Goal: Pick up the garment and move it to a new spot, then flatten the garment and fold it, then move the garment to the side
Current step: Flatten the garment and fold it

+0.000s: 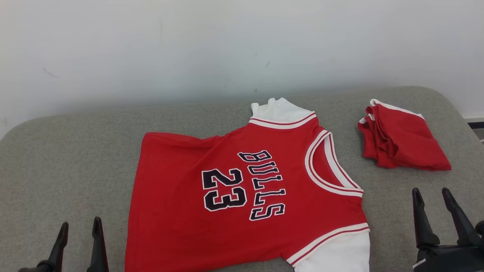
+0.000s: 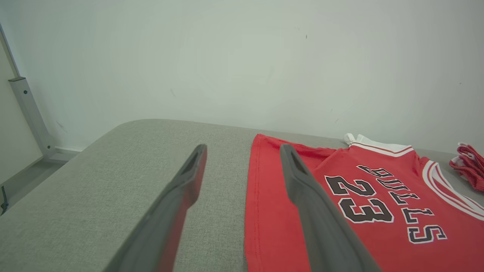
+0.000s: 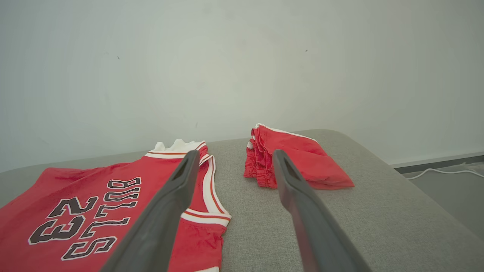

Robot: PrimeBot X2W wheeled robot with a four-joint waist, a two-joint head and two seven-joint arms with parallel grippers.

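The garment [image 1: 242, 196] is a red "BULLS 23" jersey with white sleeves and white trim. It lies spread face up across the middle of the grey cushioned surface [image 1: 75, 151], collar toward the right, with a few wrinkles near its far hem. My left gripper [image 1: 81, 223] stands open at the lower left, off the cloth, just left of the hem. In the left wrist view its fingers [image 2: 244, 149] frame the jersey's [image 2: 378, 196] hem edge. My right gripper [image 1: 431, 190] is open at the lower right, beside the near sleeve. Its wrist view looks between the open fingers [image 3: 236, 155] past the collar of the jersey [image 3: 75, 211].
A folded red garment [image 1: 404, 139] with white trim lies at the far right of the surface, also seen as a folded red pile [image 3: 302, 162]. A pale wall backs the surface. Floor with a white cable [image 3: 442, 173] lies off the right edge; a metal rail [image 2: 26, 109] stands off the left.
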